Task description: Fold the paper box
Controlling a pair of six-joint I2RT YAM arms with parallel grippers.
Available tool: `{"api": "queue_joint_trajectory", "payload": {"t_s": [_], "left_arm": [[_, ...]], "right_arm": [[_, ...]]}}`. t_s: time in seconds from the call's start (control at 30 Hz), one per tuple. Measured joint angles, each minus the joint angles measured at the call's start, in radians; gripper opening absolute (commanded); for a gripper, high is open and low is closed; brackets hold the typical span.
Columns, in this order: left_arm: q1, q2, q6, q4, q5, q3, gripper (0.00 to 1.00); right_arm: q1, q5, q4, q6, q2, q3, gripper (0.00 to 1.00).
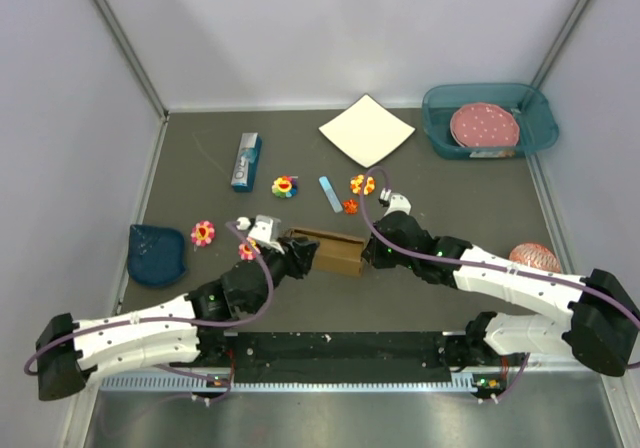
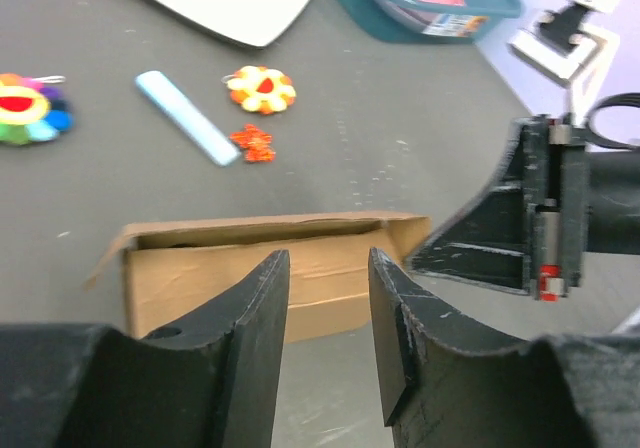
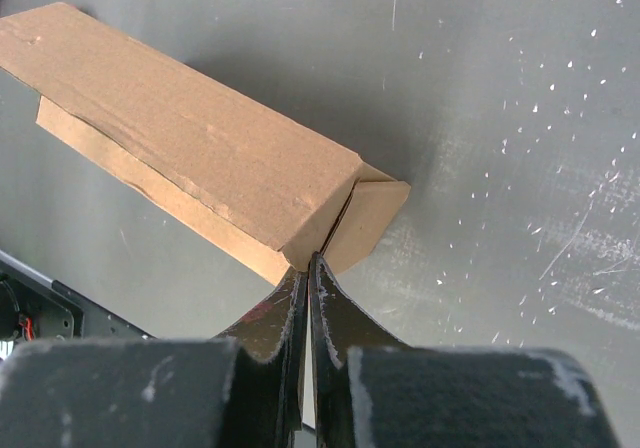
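The left tool [image 2: 325, 268] is at the front, its two fingers apart and holding nothing. The right tool [image 3: 308, 268] is pinched tight, with its tips touching one end corner of the paper box [image 1: 328, 251]. The box lies flat on the grey worktop [image 1: 470, 198] between both tools. Farther back are a flower toy [image 1: 285, 186], a white sheet [image 1: 366, 130] and a teal tub [image 1: 435, 130].

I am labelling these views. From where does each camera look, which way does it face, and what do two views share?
Top external: above and behind the robot, facing down on the table; left arm and right arm show.
Left wrist: low, facing the paper box side-on; its open left gripper shows.
Right wrist: facing down at that box's end; its shut right gripper shows.
Shared: all three show the paper box.
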Motion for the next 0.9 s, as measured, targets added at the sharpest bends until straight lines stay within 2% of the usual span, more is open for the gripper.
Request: {"api": "queue_joint_trajectory", "payload": {"t_s": [0.23, 0.43, 0.6, 0.8, 0.9], "left_arm": [[0.008, -0.179, 0.029, -0.24, -0.214, -0.021, 0.42], [0.105, -0.212, 0.044, -0.346, -0.304, -0.056, 0.41], [0.186, -0.202, 0.077, -0.342, -0.273, -0.085, 0.43], [0.345, -0.116, 0.112, -0.292, -0.1, -0.08, 0.48], [0.389, -0.069, 0.122, -0.264, -0.01, -0.072, 0.5]], "right_arm": [[0.0, 0.003, 0.0, -0.009, 0.0, 0.0, 0.0], [0.0, 0.002, 0.006, -0.017, 0.005, 0.0, 0.0], [0.0, 0.002, 0.007, -0.023, 0.005, 0.0, 0.0], [0.001, 0.002, 0.008, -0.028, 0.005, 0.0, 0.0], [0.001, 0.002, 0.008, -0.031, 0.005, 0.0, 0.0]]}}
